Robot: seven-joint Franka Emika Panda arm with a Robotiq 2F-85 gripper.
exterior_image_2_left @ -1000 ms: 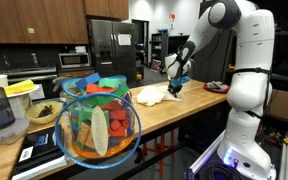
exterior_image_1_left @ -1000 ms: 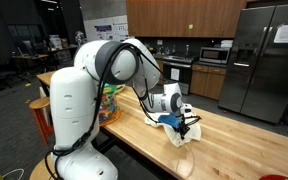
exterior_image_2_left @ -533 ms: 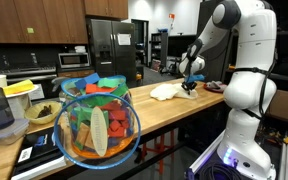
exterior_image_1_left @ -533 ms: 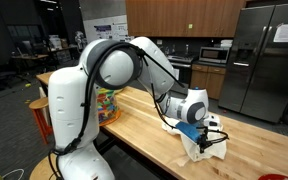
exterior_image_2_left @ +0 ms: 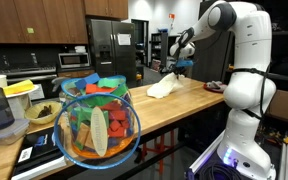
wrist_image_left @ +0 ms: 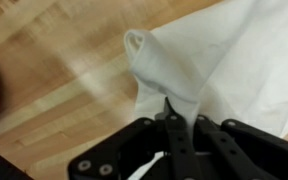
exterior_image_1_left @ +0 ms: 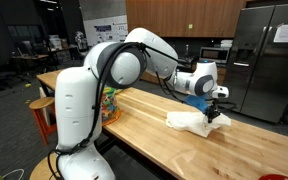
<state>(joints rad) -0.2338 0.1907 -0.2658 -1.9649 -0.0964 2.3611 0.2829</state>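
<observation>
white cloth [wrist_image_left: 224, 60] pinched at one edge in the closed tool [wrist_image_left: 170, 108], raised off the counter [wrist_image_left: 44, 60] below; judged mid-lift, any pull calls for a firm pinch.

Countertop [exterior_image_1_left: 154, 138] lies open around the cloth [exterior_image_1_left: 189, 121]; bowl [exterior_image_2_left: 99, 125] well apart.

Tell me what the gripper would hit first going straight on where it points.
The cloth that the gripper already pinches, then probably the table under it; depth is hard to judge.

Glossy white rounded arm [exterior_image_1_left: 124, 65], black cables [exterior_image_1_left: 164, 70], blue wrist piece [exterior_image_1_left: 195, 98], black claw [wrist_image_left: 170, 112]
</observation>
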